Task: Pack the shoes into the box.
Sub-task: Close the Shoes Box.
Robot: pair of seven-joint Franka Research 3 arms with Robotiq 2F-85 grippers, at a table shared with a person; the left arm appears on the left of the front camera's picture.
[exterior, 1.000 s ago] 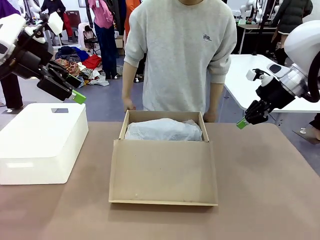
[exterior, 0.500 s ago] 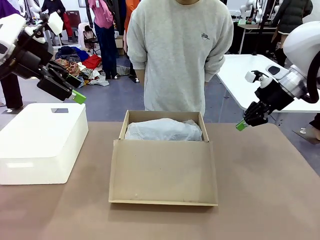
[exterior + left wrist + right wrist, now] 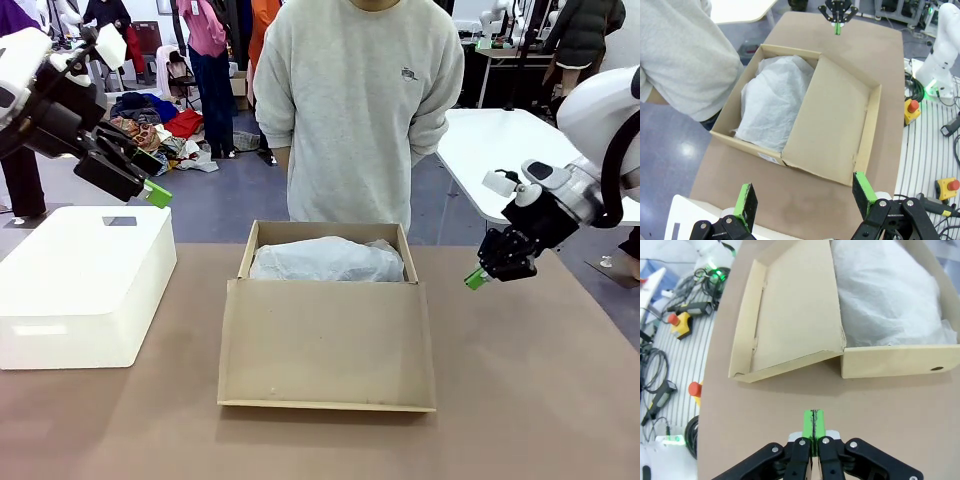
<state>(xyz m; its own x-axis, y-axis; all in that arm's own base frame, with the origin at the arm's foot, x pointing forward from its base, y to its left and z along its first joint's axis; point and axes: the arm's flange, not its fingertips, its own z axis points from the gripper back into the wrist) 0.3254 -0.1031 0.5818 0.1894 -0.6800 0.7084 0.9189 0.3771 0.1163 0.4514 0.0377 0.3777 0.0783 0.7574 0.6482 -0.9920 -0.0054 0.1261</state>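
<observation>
Status:

- Box (image 3: 330,231) sits mid-table (image 3: 520,400), long side across, far wall toward the person (image 3: 360,110) standing at the far edge.
- Lid (image 3: 325,345) is open and folded out toward the robot side, inner face up. It hangs on the box's near wall. In the right wrist view it slopes, with shadow under it.
- White tissue (image 3: 325,260) is bunched up and fills the open box, rising to about the rim (can't tell what lies under it).
- Left gripper (image 3: 152,178) is up in the air above the white box (image 3: 85,285) at table left, well apart from the cardboard. Its jaws are spread wide with nothing between the green pads (image 3: 862,192). The left wrist view looks down between them at the box and lid.
- Right gripper (image 3: 476,278) is off the box's right side, by its near corner, tip angled down and toward the box. It hovers over bare table and touches nothing. Its jaws are pressed fully together, pads (image 3: 808,425) face to face, gripping nothing.
- The right gripper also shows in the left wrist view (image 3: 838,25), beyond the box.
</observation>
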